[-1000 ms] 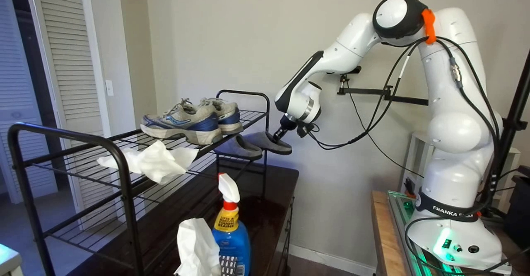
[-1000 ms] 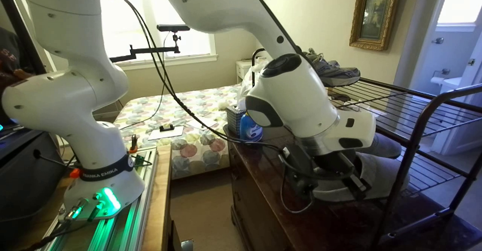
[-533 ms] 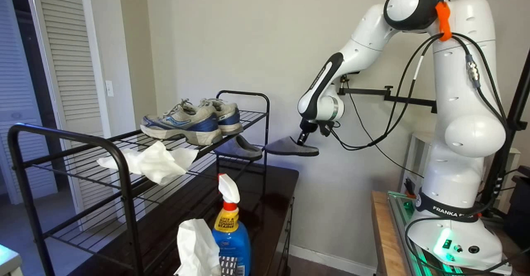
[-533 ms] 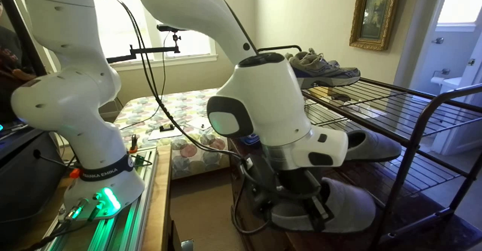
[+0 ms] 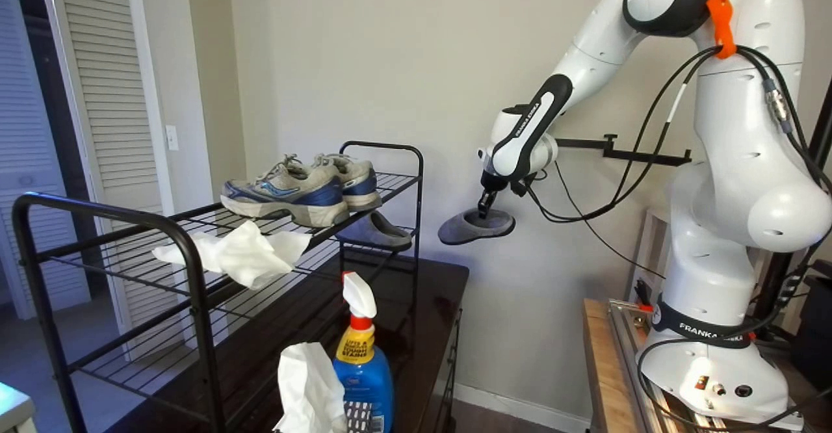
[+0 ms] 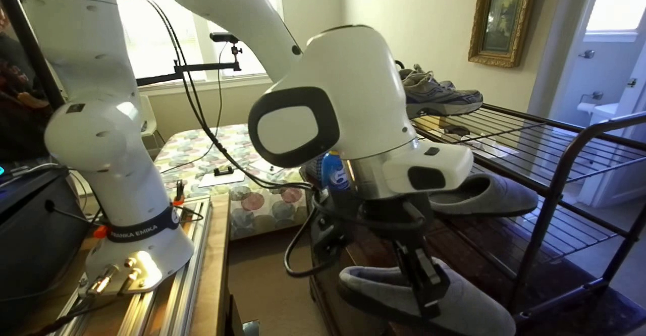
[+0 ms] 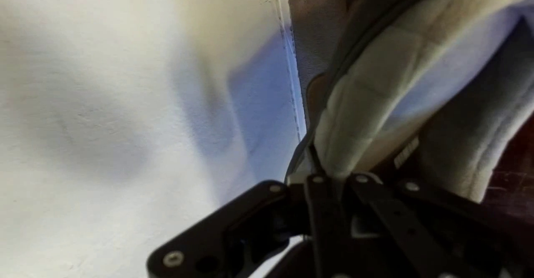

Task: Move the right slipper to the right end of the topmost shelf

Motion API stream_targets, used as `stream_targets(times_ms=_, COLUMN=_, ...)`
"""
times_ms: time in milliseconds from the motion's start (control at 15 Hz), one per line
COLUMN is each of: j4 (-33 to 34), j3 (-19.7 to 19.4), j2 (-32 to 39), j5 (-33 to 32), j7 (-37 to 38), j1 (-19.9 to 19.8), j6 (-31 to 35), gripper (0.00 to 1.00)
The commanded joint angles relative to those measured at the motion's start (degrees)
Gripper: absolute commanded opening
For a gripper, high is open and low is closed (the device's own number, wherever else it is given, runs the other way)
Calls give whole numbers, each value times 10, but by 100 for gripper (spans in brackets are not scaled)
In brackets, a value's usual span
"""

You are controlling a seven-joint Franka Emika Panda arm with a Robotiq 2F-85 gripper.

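While the arm (image 5: 601,36) reaches down from the upper right of an exterior view, the grey slipper (image 5: 469,230) hangs in the air a little right of that frame's middle, to the right of the black rack (image 5: 205,335) and apart from it. The gripper (image 7: 340,180) has its fingers (image 7: 323,211) clamped on the padded edge of the slipper's opening, seen at the lower middle of the wrist view, with the rest of the slipper spreading over the upper right. It hangs slightly tilted, the toe lower than the heel; in an exterior view it shows at the lower right, below the wrist (image 6: 454,295). On the rack's top shelf (image 6: 515,177) stand two sneakers (image 5: 286,192), near the middle of the frame in an exterior view, and to their lower left lies a crumpled white sheet (image 5: 240,251). The other slipper (image 5: 374,233) rests on the lower shelf (image 6: 595,219), just below the sneakers in the frame. The rack stands on a dark dresser (image 5: 442,290). At the bottom centre are a blue spray bottle (image 5: 367,381) and, just beside it, a white tissue (image 5: 312,387).
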Motion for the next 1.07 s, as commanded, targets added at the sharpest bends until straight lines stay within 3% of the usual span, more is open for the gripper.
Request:
stream_targets(times_ms=0, j4=20, j3=-74, j2=-67, j5=-111, j7=116, j1=74, j6=-71, gripper=1)
stream_targets(times_ms=267, j4=51, j3=-83, j2=-144, j5=-225, j7=249, j1=88, j6=-170, gripper=1)
stream_targets(times_ms=467, j4=62, j3=-49, j2=-220, j5=-288, j7=341, j1=58, j6=-238, gripper=1)
stream_targets(times_ms=667, j4=62, j3=-7, j2=-289, j5=-314, j7=376, j1=29, j6=-302, gripper=1)
stream_targets(times_ms=733, j4=54, j3=79, j2=-285, j5=-275, j7=344, j1=-61, j6=-290, gripper=1)
stream_targets(times_ms=1000, j4=31, j3=196, j2=-329, j5=-226, j7=325, j1=-182, j6=-235, gripper=1)
